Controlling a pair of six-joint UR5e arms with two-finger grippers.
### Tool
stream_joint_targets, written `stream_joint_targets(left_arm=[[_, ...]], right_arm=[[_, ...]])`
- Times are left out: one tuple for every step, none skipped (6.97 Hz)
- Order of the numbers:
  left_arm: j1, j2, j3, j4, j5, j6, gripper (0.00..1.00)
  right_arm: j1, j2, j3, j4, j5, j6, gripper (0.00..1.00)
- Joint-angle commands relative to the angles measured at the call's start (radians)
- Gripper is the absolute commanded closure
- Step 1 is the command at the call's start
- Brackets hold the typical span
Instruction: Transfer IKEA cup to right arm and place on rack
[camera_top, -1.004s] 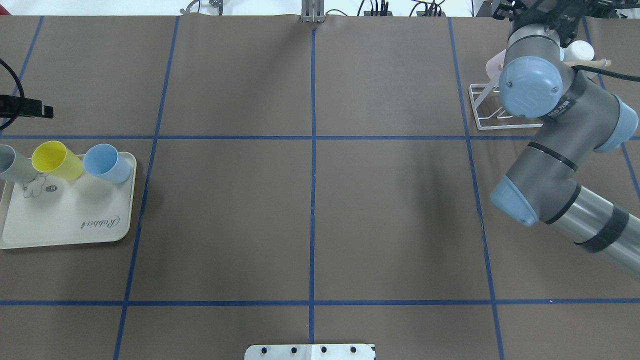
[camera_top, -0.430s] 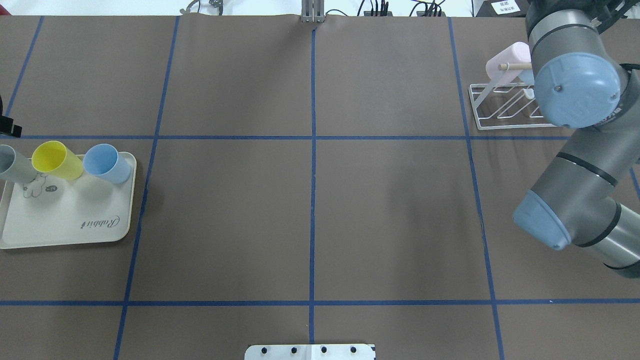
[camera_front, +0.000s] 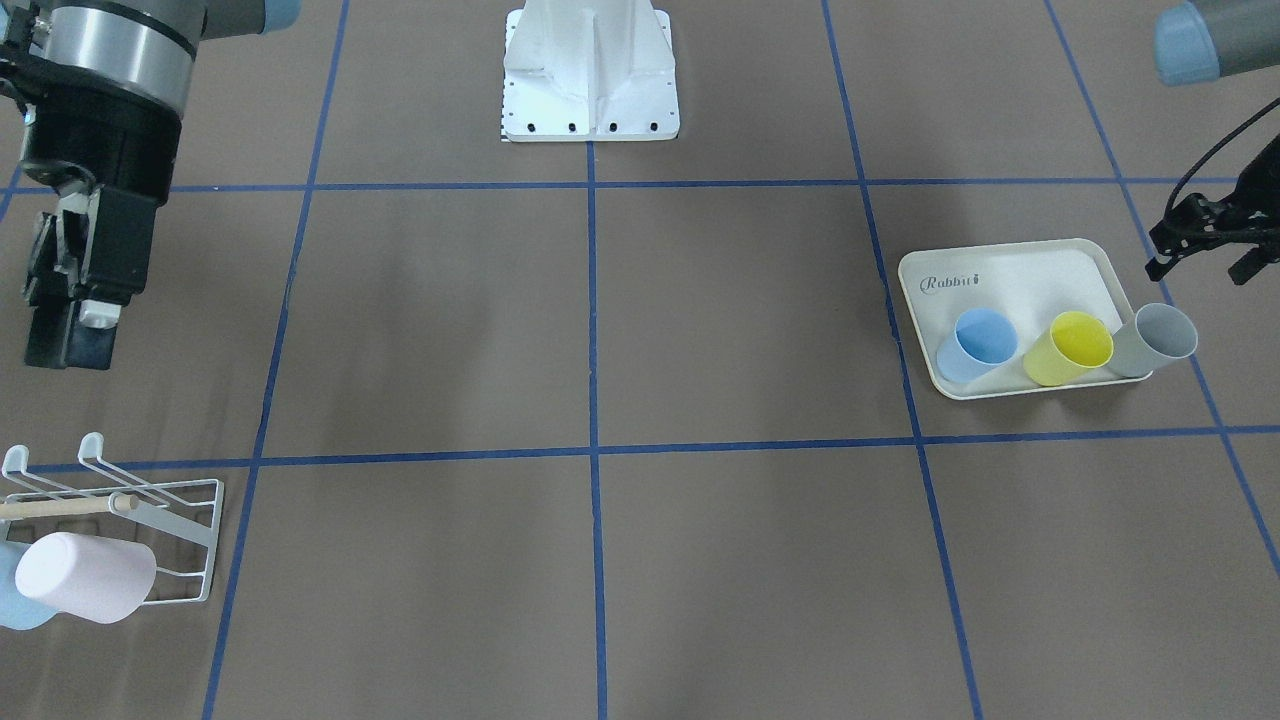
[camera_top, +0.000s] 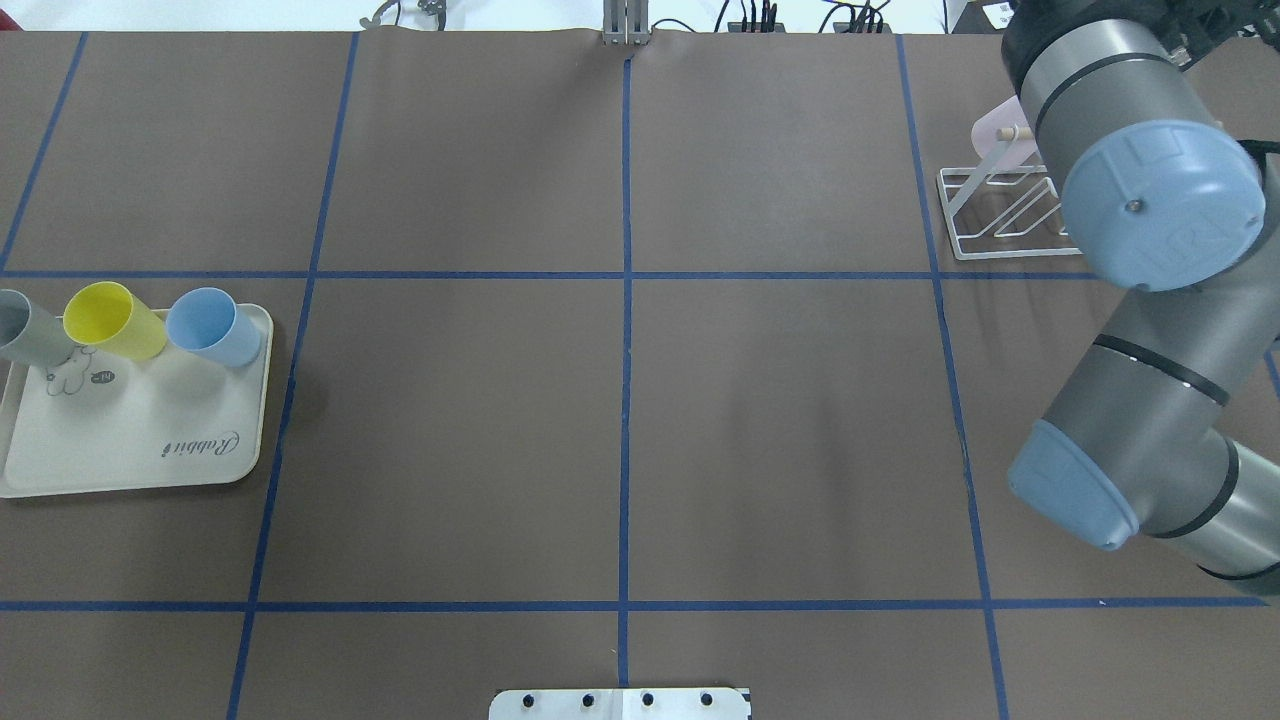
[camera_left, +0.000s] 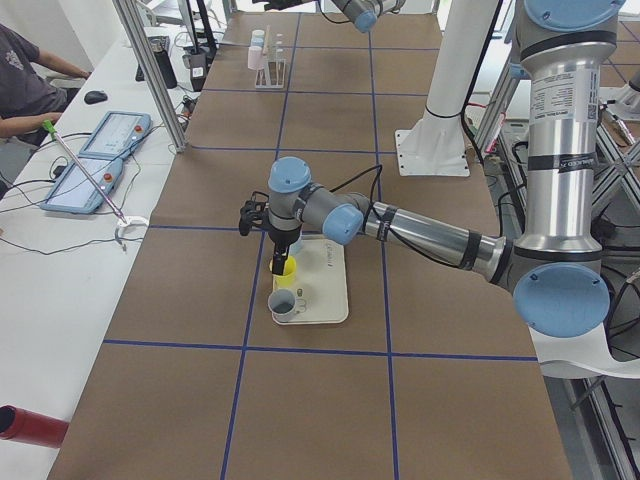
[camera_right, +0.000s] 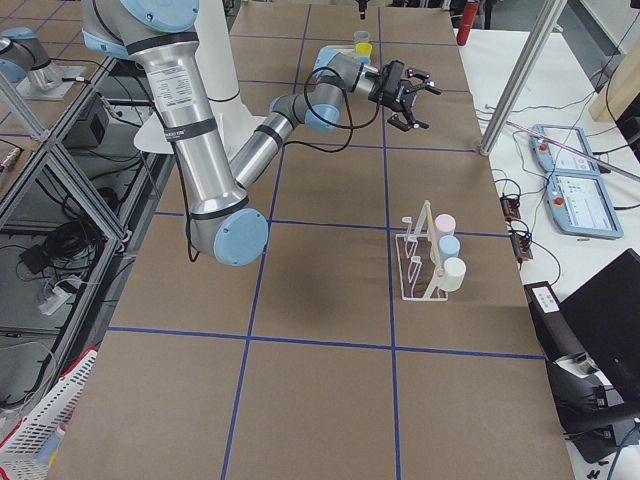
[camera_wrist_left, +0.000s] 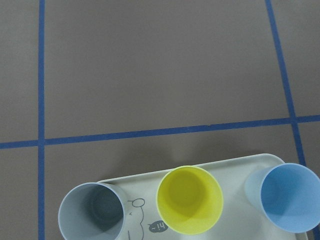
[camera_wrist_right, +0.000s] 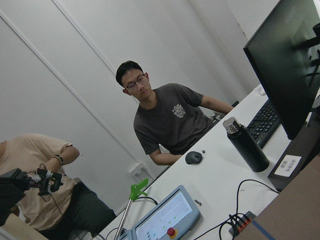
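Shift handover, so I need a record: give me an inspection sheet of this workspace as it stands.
Surface: brown table cover with a blue tape grid, lying flat.
Job's things: white wire rack holds pink cup, light-blue cup and white cup. Cream tray carries blue cup, yellow cup and grey cup, all upright.
Clutter: nothing seen.
Grippers: right gripper open, empty, raised away from the rack. Left gripper open, empty, above the tray's cups.
Cables: black cable at the left wrist, clear of the cups.
Surroundings: two people at a side desk with a monitor and a bottle.
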Motion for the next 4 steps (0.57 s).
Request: stream_joint_targets(left_arm=[[-0.054,-0.009,0.070,-0.005,-0.040,0.102,0.00],[-0.057,-0.014,0.102,-0.008,-0.037,0.125,0.00],[-0.058,-0.044,0.151,-0.010,-0.036,0.127,0.00],[-0.058,-0.061,0.197,-0.020,-0.036,0.124,0.00]], right_arm=[[-0.084,0.016,0.009,0.132,0.002,0.054,0.00],[-0.130,0.015,-0.004,0.210,0.002,0.055,0.00],[-0.159,0.015,-0.007,0.285,0.001,0.055,0.00],[-0.182,0.012,-0.008,0.347,-0.001,0.055,0.00]])
